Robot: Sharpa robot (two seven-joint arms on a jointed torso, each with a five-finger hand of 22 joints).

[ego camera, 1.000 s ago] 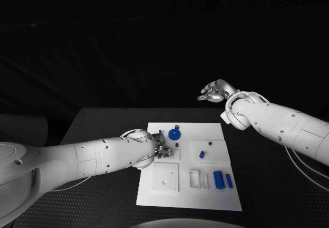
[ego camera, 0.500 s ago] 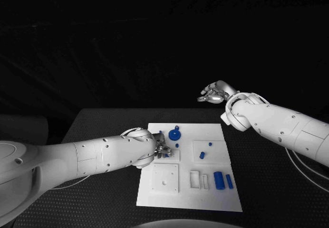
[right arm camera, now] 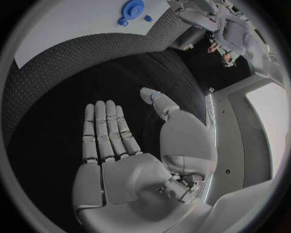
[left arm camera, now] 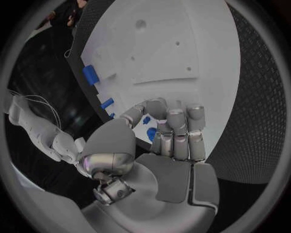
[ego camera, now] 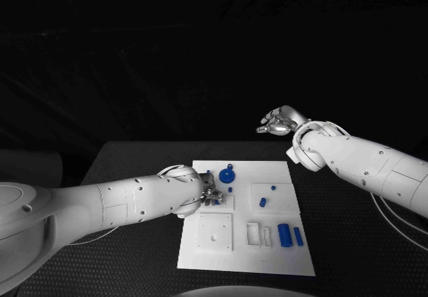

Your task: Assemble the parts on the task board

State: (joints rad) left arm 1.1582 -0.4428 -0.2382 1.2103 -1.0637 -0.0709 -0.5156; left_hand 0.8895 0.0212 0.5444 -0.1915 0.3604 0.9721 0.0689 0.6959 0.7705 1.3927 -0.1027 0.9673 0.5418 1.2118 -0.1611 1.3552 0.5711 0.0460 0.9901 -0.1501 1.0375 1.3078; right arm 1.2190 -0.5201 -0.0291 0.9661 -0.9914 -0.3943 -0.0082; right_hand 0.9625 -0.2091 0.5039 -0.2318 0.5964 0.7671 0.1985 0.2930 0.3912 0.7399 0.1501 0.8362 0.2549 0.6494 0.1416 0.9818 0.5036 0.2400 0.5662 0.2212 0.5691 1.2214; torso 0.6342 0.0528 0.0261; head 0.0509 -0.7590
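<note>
The white task board [ego camera: 276,253] lies in the middle of the black table. A round blue part [ego camera: 227,175] stands near its far edge, with small blue parts [ego camera: 262,202] behind the middle and two blue cylinders [ego camera: 284,234] at the right. My left hand [ego camera: 211,195] is low over the board's left side, fingers curled. Its thumb and fingers [left arm camera: 176,131] are partly closed above the board [left arm camera: 176,53]. My right hand [ego camera: 281,120] hangs raised beyond the board's far right corner. Its fingers [right arm camera: 106,131] are straight, apart from the thumb, and hold nothing.
A square white plate with small holes [ego camera: 215,231] and two narrow white slots [ego camera: 254,231] sit in the board's near half. Black table surface [ego camera: 133,167] runs left and right of the board. The round blue part [right arm camera: 131,9] lies far from my right hand.
</note>
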